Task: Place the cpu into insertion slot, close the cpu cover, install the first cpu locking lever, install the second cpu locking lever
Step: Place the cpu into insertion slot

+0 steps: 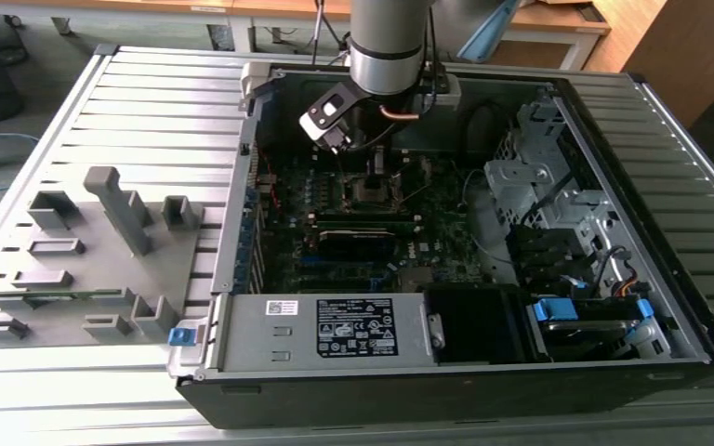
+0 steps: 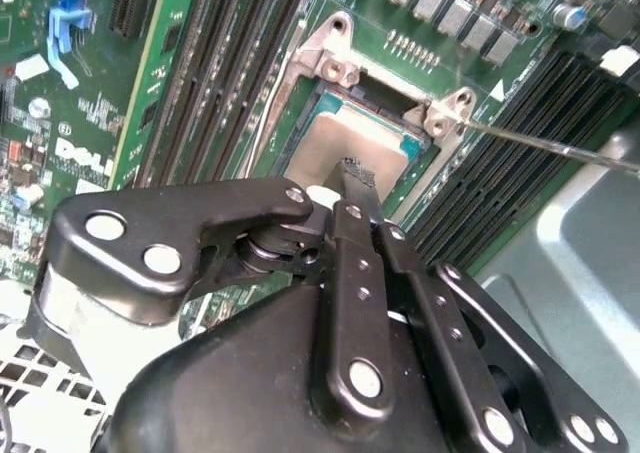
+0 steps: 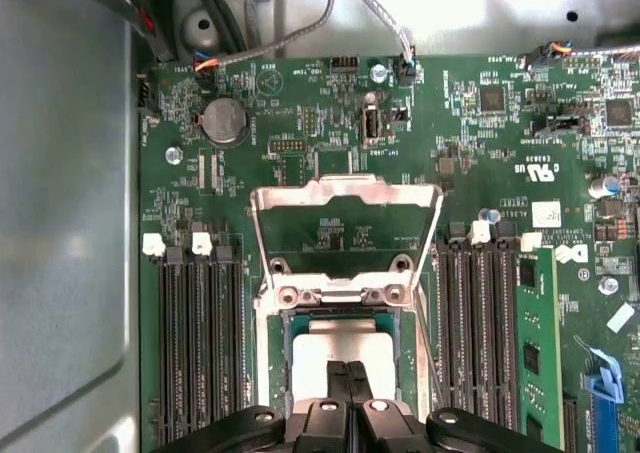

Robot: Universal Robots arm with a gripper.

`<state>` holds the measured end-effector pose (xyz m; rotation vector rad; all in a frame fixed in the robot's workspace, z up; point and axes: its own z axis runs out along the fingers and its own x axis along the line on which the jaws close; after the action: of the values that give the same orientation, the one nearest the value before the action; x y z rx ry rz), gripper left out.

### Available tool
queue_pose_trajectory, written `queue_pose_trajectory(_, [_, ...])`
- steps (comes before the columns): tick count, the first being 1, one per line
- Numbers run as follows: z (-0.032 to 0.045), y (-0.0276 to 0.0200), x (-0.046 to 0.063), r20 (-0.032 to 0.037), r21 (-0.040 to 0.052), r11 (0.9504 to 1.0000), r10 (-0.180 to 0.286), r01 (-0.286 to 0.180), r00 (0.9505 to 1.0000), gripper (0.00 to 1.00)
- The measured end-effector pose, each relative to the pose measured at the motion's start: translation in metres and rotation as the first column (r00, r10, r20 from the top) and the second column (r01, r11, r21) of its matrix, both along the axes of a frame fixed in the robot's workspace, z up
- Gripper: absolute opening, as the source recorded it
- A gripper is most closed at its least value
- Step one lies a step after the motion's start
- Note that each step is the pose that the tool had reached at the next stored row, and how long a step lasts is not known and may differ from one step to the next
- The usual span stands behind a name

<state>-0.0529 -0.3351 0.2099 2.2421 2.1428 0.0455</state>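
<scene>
Exterior view: an open computer case (image 1: 605, 279) lies on a slatted table (image 1: 146, 102); the arm comes down at twelve o'clock of the case's inside, and the gripper (image 1: 375, 177) hangs just over the insertion slot (image 1: 370, 192) on the green motherboard (image 1: 332, 269); the power supply (image 1: 320, 330) fills the case's six o'clock side, and a grey fixture tray (image 1: 85, 260) sits at nine o'clock of the case, well apart from the arm.

Second wrist view: the black gripper (image 2: 355, 168) reaches down onto the cpu (image 2: 345, 138), which lies flat inside the metal-rimmed insertion slot (image 2: 305, 93); the jaws are drawn together with no gap and nothing between them, the tips at the chip's silver top; a thin locking lever (image 2: 560, 143) stands free of the socket, slanting out over the memory slots (image 2: 230, 63).

First wrist view: the cpu (image 3: 315, 358) is seated in the insertion slot (image 3: 270, 353), with the closed fingertips of the gripper (image 3: 350, 366) over its middle; the cpu cover (image 3: 345, 186) is swung open on its hinge, the board showing through its window; memory slots (image 3: 190, 343) flank the socket on both sides, one holding a green memory module (image 3: 530, 343); a coin cell (image 3: 222, 120) sits beyond the cover.
</scene>
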Motion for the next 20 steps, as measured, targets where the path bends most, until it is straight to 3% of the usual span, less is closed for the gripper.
queue_pose_trajectory(5, [-0.0001, 0.0, 0.0, -0.002, 0.0003, 1.0, 0.003, -0.003, 1.0, 0.11])
queue_pose_trajectory(8, [-0.0004, 0.0, 0.0, -0.0029, 0.0004, 0.9988, 0.05, -0.05, 0.9988, 0.11])
queue_pose_trajectory(11, [-0.0003, 0.0, 0.0, -0.003, 0.0004, 0.9981, 0.062, -0.062, 0.9981, 0.11])
queue_pose_trajectory(20, [-0.0025, 0.0, 0.0002, -0.003, 0.0004, 0.998, 0.064, -0.064, 0.998, 0.11])
